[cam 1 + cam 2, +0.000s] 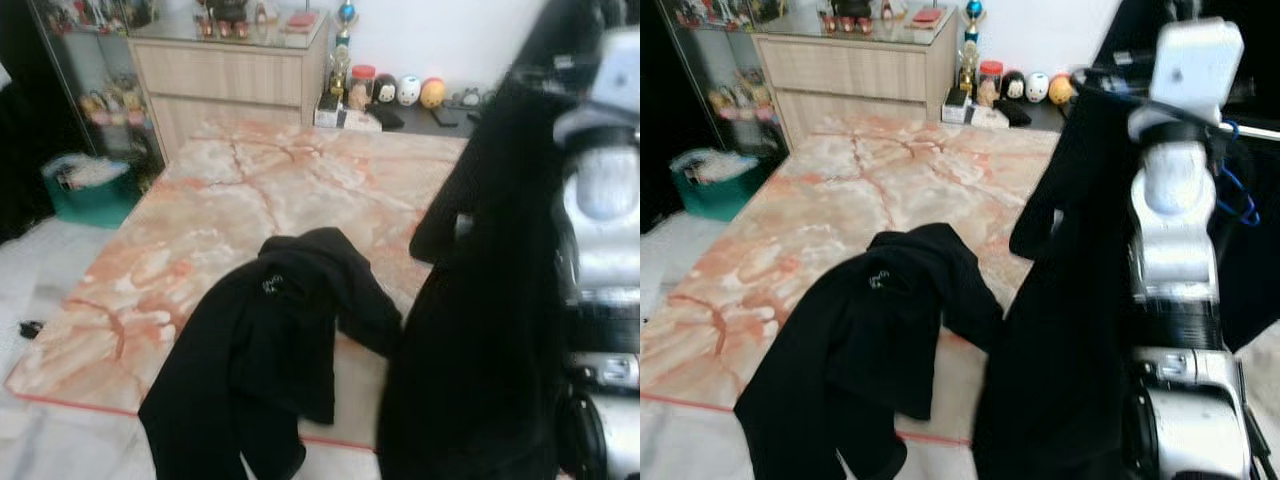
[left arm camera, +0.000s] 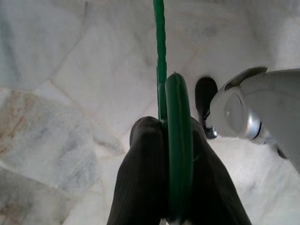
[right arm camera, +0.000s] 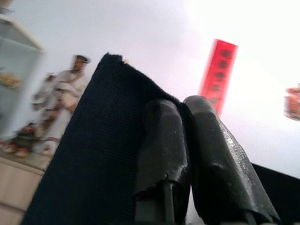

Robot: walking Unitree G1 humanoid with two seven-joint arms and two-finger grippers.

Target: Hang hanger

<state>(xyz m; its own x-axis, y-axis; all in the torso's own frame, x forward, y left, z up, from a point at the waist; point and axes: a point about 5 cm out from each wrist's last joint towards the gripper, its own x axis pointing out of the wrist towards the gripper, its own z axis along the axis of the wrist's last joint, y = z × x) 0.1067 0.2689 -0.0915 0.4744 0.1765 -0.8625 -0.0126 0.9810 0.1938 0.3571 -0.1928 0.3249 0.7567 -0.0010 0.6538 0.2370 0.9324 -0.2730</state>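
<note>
Both pincers are engaged. We find the left gripper pressed together on a green hanger, the plastic pinched flat between its two black fingers, with a thin green bar running on past the tips over pale marble floor. We judge this firm hold keeps the hanger steady for threading into clothing.

Our right gripper is pinching the edge of a black garment, the cloth caught between its closed fingers. In the head views this garment hangs in a long drape from the raised right arm, well above a marble-patterned mat. We judge it is lifted so it hangs open.

The rest of the black garment lies crumpled at the mat's near edge, partly over onto the floor.

The hanger sits within the left pincer itself; where it stands relative to the held garment we cannot tell. A wooden cabinet stands beyond the mat, a teal bin beside it.
</note>
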